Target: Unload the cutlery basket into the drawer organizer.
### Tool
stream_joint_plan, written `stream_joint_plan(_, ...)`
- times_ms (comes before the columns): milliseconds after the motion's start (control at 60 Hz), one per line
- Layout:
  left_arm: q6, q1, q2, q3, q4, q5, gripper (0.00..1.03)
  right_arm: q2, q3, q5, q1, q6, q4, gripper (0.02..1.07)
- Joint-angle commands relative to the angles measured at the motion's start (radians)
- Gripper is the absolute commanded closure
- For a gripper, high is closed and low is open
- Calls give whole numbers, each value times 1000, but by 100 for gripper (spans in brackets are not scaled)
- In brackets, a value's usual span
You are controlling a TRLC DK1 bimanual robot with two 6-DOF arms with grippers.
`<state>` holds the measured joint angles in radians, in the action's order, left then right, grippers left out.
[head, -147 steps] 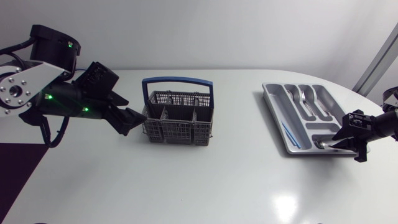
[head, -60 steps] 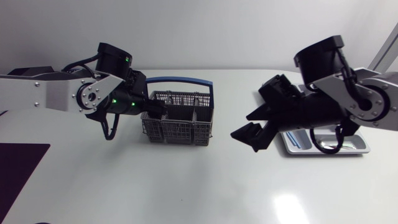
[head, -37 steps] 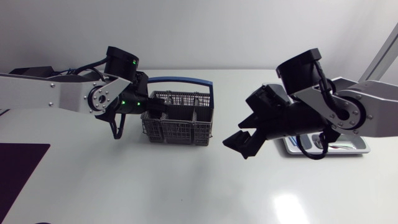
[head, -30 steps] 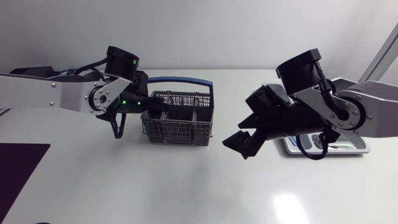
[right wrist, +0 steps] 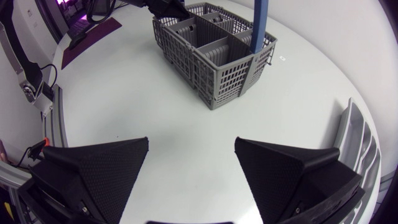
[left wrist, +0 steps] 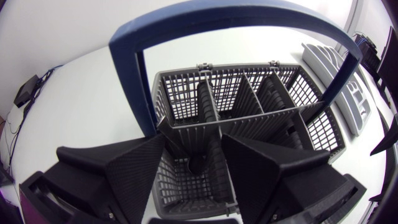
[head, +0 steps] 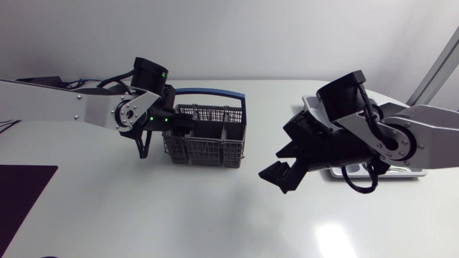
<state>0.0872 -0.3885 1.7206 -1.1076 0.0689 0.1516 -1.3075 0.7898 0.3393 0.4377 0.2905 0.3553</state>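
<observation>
The left gripper (left wrist: pixel 194 148) has pushed over the basket (head: pixel 206 136) mid-table, fingers spread above its near compartment; the right gripper (head: pixel 281 174), spread and empty, has swung from the organizer (head: pixel 414 170) toward it, so another pick looks due

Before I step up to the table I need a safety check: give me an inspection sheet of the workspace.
Surface: white table, glossy.
Job's things: grey cutlery basket with blue handle near the middle; drawer organizer at the right, mostly hidden by the right arm.
Clutter: dark maroon mat at the left; black box with cables at the back left.
End effectors: left end effector open at the basket's end compartment; right end effector open above bare table between basket and organizer.
Cables: black cable loops hang under each arm.
Surroundings: nothing seen reaching over the table.
</observation>
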Motion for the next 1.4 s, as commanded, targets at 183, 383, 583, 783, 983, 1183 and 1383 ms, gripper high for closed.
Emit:
stream_joint_plan(183,29,-6,56,-47,-29,19,39,17,-37,4,6,-16,-12,7)
stream_joint_plan(383,29,-7,77,-61,-50,19,44,19,-46,10,6,-13,-12,7)
stream_joint_plan(583,40,0,73,-54,-66,19,55,19,-54,13,6,-8,-13,7)
stream_joint_plan(783,74,36,53,-38,-80,-35,65,20,-61,13,7,-8,-19,7)
stream_joint_plan(983,95,73,56,-38,-80,-90,65,25,-70,12,6,-8,-22,7)
stream_joint_plan(1183,115,96,65,-47,-78,-130,70,28,-73,12,7,-7,-22,7)
stream_joint_plan(1383,131,120,88,-57,-78,-192,84,30,-77,10,10,-8,-24,7)
